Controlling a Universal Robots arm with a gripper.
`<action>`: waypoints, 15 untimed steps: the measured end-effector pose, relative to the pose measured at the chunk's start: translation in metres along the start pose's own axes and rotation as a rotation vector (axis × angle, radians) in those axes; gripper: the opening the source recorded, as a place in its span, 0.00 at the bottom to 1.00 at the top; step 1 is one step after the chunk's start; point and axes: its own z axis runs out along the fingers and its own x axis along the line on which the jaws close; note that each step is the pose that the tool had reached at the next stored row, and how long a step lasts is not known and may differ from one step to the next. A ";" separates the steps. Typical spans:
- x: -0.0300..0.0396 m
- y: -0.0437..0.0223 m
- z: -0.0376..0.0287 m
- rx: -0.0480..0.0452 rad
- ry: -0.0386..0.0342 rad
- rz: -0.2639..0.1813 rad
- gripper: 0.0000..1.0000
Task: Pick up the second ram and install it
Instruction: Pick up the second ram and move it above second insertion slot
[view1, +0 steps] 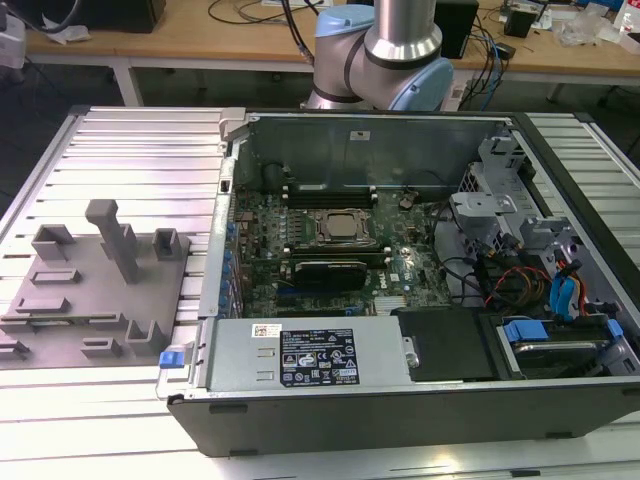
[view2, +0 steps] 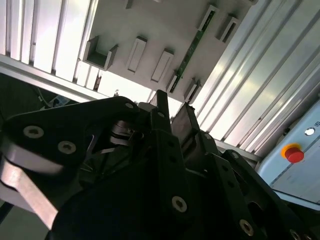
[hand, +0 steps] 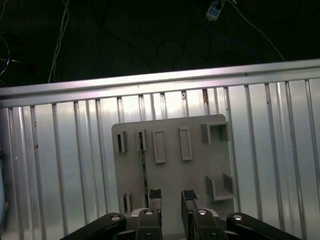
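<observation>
My gripper hangs open and empty over the grey plate on the exterior view's left. The second ram sits slotted there, near one fingertip.

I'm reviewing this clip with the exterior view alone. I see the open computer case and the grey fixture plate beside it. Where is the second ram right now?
Observer: In both wrist views the second ram stands on edge in the slots of the grey fixture plate. Nothing is holding it.
Operator: And the jaws?
Observer: In the first wrist view the gripper hangs over that plate. Its jaws are open with nothing between them, and the ram lies just to one side of the gap.
</observation>
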 end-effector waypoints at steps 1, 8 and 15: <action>0.0002 0.0000 0.0010 -0.0001 0.0001 0.000 0.30; 0.0015 -0.0005 0.0105 -0.0002 0.0002 0.000 0.30; 0.0016 -0.0008 0.0161 -0.0001 0.0002 0.000 0.30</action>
